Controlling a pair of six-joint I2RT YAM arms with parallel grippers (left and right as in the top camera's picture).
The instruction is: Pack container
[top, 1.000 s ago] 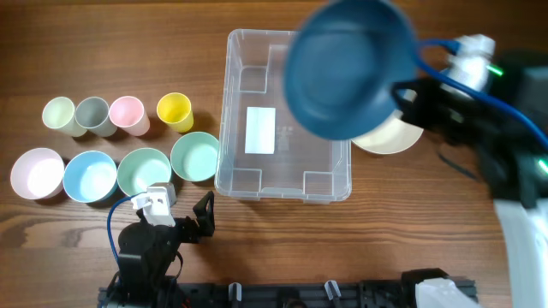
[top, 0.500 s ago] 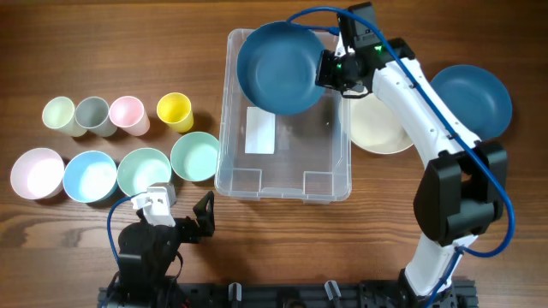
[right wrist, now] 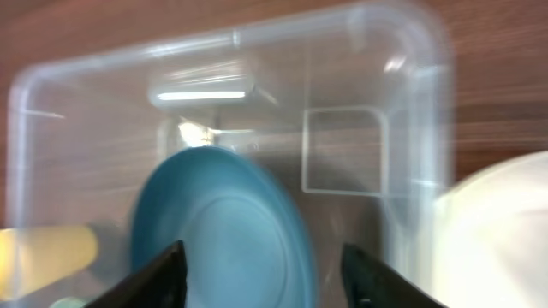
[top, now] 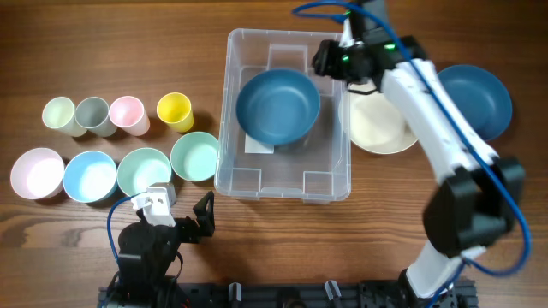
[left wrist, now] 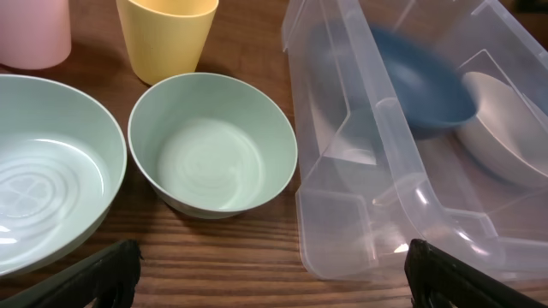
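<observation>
Blue bowl [top: 277, 104] has dropped from right gripper [right wrist: 264, 257] into container [top: 224, 128], frame centre.
Right gripper jaws apart above container's upper-right corner; left gripper [left wrist: 274, 278] jaws apart, lower left, outside it.

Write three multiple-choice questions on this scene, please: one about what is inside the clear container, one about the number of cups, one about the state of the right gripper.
1. What lies inside the container?
A. a dark blue bowl
B. a yellow cup
C. nothing

2. How many cups stand in the row left of the container?
A. two
B. four
C. six

3. In what state is the right gripper?
A. shut on a bowl
B. out of view
C. open, holding nothing

Answers:
1 A, the overhead view shows the bowl within the walls.
2 B, pale green, grey, pink and yellow.
3 C, the right wrist view shows its fingers wide apart.
</observation>
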